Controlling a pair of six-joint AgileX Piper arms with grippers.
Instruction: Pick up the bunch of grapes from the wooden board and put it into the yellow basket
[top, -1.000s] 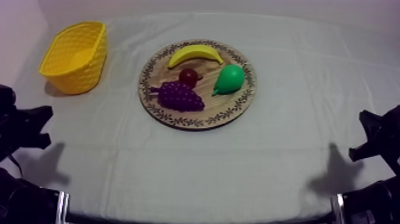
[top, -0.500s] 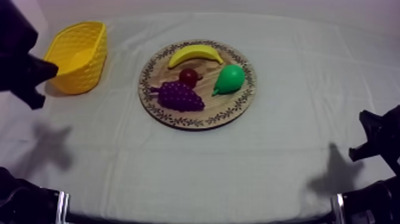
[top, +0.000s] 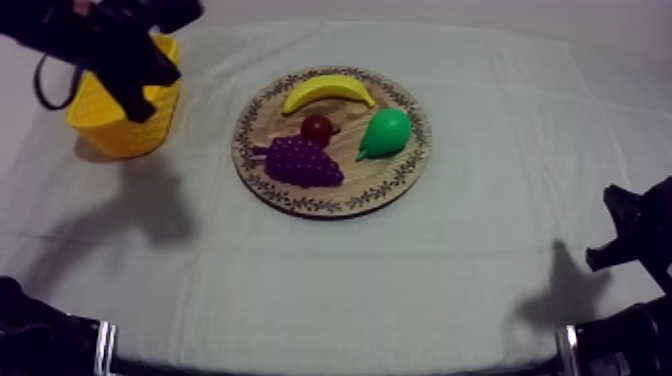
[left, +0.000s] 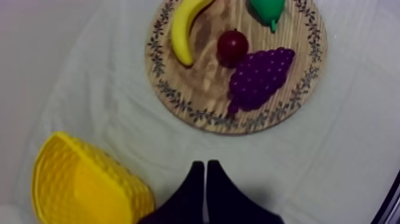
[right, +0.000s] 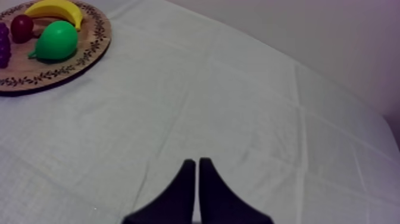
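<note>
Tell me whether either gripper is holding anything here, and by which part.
Nothing is held. The left gripper and the right gripper are both shut on nothing, fingers together; the bunch of grapes lies on the wooden board.

Soft, rather dim light from above lay evenly on the tabletop (top: 480, 230). The left arm (top: 95, 40) cast a broad, soft-edged shadow (top: 150, 205) near the yellow basket (top: 105, 120). There was no glare.

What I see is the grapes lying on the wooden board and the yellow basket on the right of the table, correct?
No: the yellow basket stands at the left of the table, as the top view shows. The grapes do lie on the wooden board.
</note>
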